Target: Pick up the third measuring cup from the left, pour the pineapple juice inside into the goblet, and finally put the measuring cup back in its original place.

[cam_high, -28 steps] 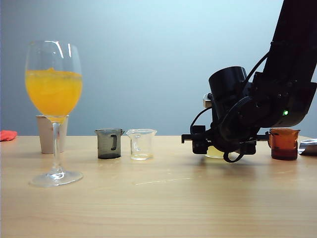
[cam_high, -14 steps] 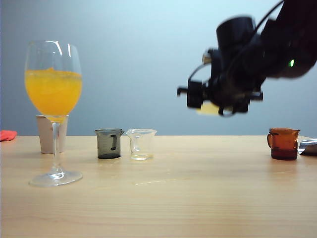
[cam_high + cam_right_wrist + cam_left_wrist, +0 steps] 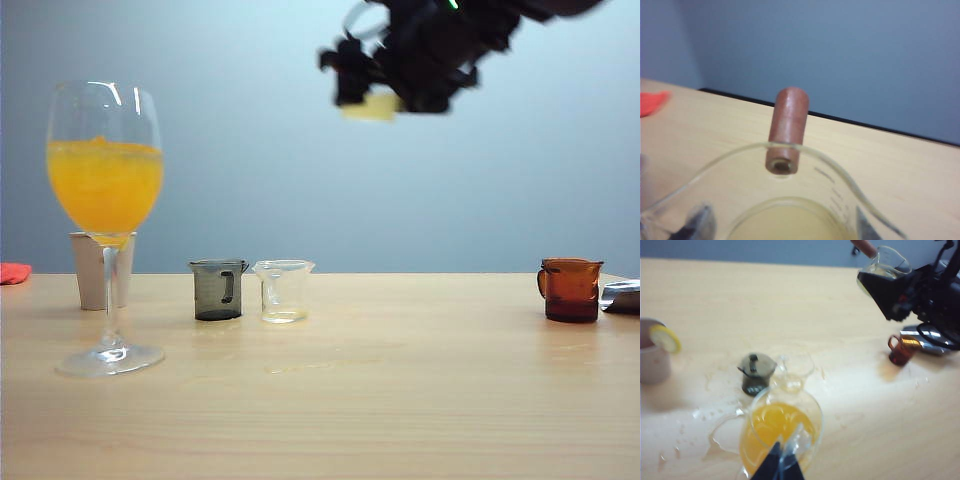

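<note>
My right gripper (image 3: 385,75), clamped on the third measuring cup (image 3: 775,210), hung high, right of the goblet (image 3: 105,180); my left gripper (image 3: 782,467) was closed and empty.

A smoky grey measuring cup (image 3: 218,289) stood on the light wood table (image 3: 400,400), with a narrower clear measuring cup (image 3: 283,290) just beside it on its right. Well apart, near the right edge, sat an amber-brown cup (image 3: 571,289), and next to it a shiny silver object (image 3: 624,296), partly cut off. A beige paper cup (image 3: 92,270) stood far left, a lemon slice (image 3: 665,338) on its rim. A red scrap (image 3: 14,272) lay at the left edge.
</note>
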Tool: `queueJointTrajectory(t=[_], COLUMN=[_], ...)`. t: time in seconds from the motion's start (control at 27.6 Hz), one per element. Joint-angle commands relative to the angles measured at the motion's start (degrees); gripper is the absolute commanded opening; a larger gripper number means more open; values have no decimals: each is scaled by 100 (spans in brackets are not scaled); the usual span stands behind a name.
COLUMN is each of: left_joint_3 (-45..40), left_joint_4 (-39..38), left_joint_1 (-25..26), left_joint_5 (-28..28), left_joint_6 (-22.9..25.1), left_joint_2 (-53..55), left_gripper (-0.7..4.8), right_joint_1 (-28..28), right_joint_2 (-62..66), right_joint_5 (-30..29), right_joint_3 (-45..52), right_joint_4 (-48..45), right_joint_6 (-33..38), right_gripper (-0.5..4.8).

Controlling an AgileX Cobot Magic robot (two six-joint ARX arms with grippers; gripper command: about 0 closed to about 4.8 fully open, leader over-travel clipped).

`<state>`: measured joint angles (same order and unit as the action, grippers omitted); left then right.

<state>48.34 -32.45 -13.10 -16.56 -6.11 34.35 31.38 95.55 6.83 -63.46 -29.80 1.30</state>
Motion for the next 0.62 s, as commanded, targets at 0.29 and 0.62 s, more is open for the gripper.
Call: queueJointTrajectory(t=[0.29,0.62], left_joint_3=[24,24], left_joint_4=[-76,-177], left_joint_1=[11,11], left_joint_5=[-68,-192], left_joint_6=[9,9], left_joint_2=[-7,-4], left_gripper=[-5,-5], right_joint_1=[702,1228], right_joint_2=[-48,-48], right_joint_5=[-682,-793], right_joint_3=[-1016,-1036], right_joint_4=[927,1093], right_joint_6=[-321,-807], right_gripper=[-6,-6])
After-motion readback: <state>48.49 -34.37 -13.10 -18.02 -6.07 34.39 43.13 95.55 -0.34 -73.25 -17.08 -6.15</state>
